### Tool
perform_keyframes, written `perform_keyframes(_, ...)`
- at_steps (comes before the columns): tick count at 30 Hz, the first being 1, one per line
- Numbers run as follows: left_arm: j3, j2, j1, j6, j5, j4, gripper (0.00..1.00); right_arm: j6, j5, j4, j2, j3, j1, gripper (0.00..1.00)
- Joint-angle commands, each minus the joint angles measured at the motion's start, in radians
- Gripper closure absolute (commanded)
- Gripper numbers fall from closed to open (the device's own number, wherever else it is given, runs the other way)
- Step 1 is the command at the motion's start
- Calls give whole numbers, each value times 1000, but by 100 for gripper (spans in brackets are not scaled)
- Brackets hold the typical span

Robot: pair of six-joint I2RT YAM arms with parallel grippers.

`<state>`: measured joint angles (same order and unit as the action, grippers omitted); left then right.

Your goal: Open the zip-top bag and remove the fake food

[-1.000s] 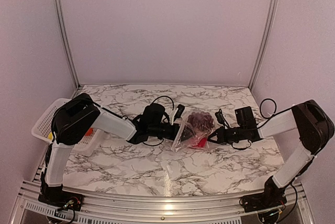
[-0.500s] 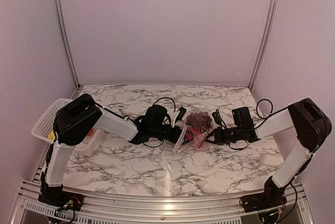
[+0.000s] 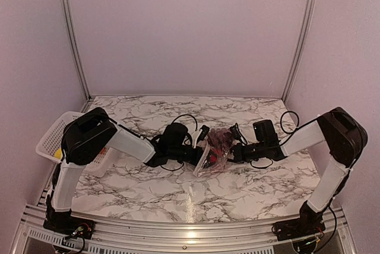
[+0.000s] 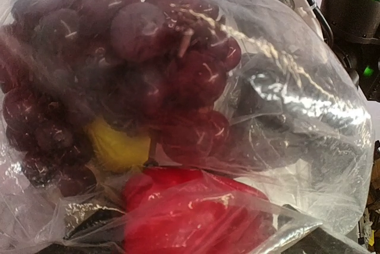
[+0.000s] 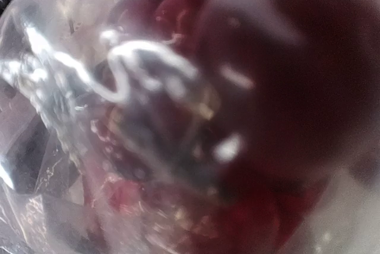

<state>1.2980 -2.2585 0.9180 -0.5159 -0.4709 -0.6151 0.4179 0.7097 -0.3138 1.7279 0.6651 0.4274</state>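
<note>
1. The zip-top bag (image 3: 208, 162) is bunched up between the left jaws and the right jaws. The two sets of jaws face each other closely, and the bag touches both arm ends.
2. The bag's lower corner appears to rest on the marble surface (image 3: 178, 191); the overhead view is too coarse to confirm this.
3. Left jaws: plastic fills the wrist view, but they are wide open.
4. Right jaws: the view is blurred and covered by plastic, so I cannot tell their state.
5. Contents, all inside the bag:
   - The purple grape bunch (image 4: 119, 40) lies directly ahead of the left jaws.
   - The yellow piece (image 4: 116, 147) lies beneath the grapes.
   - The red piece (image 4: 196, 212) lies lowest, nearest those jaws.
6. The white basket (image 3: 50, 135) stands well apart from both jaws, beside the left arm's shoulder.
</note>
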Motion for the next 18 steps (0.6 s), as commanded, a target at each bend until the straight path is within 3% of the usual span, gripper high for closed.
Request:
perform_keyframes(1, -110, 49, -15, -45, -29, -37, 9, 4, 0, -19, -26, -14, -7, 100)
perform_keyframes(8, -241, 133, -61, -47, 1, -77, 29, 3, -32, 2, -103, -114, -103, 100)
perform_keyframes(13, -314, 181, -79, -59, 24, -127, 50, -6, -48, 22, -125, -140, -120, 100)
perform_keyframes(18, -360, 227, -85, -53, 50, -138, 58, -9, -56, 32, -129, -138, -124, 100)
